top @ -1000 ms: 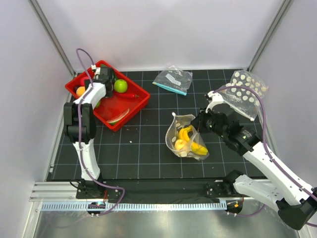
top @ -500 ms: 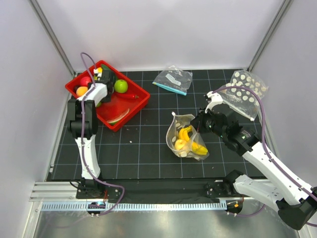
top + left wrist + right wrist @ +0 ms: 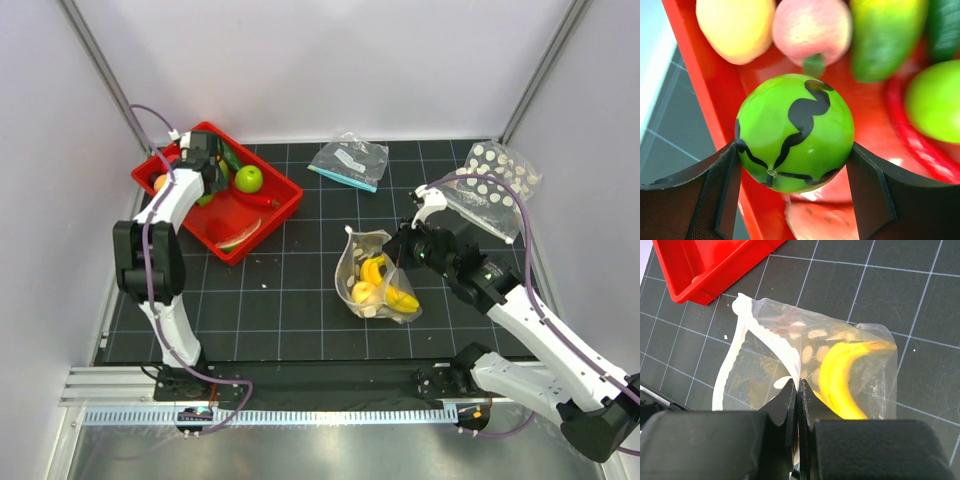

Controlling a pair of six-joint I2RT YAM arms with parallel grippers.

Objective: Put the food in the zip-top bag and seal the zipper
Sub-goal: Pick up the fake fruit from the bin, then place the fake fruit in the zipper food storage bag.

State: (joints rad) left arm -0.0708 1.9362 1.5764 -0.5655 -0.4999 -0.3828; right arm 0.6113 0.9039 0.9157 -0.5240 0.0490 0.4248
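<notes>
My left gripper [image 3: 794, 148] is shut on a food piece, a green ball with black stripes [image 3: 795, 132], just above the red tray [image 3: 700, 75]. A yellow fruit [image 3: 735, 27], a pink one [image 3: 810, 27] and a watermelon slice [image 3: 825, 225] lie around it. In the top view that gripper [image 3: 203, 168] is over the tray's back left. The zip-top bag [image 3: 372, 285] lies mid-table with bananas [image 3: 375, 270] and a lemon [image 3: 364, 292] inside. My right gripper [image 3: 800, 385] is shut on the bag's zipper [image 3: 767, 337], whose mouth gapes open to the left.
The tray [image 3: 285, 190] also holds a green apple [image 3: 248, 178], a red chili [image 3: 260, 198] and an orange piece [image 3: 160, 183]. An undotted bag with a teal strip [image 3: 350, 160] lies at the back. Another dotted bag [image 3: 495, 185] rests at the back right. White walls enclose the mat.
The left gripper shifted toward the tray's back left and closed from wide open onto the green striped ball. The right arm and the bag stayed still.
</notes>
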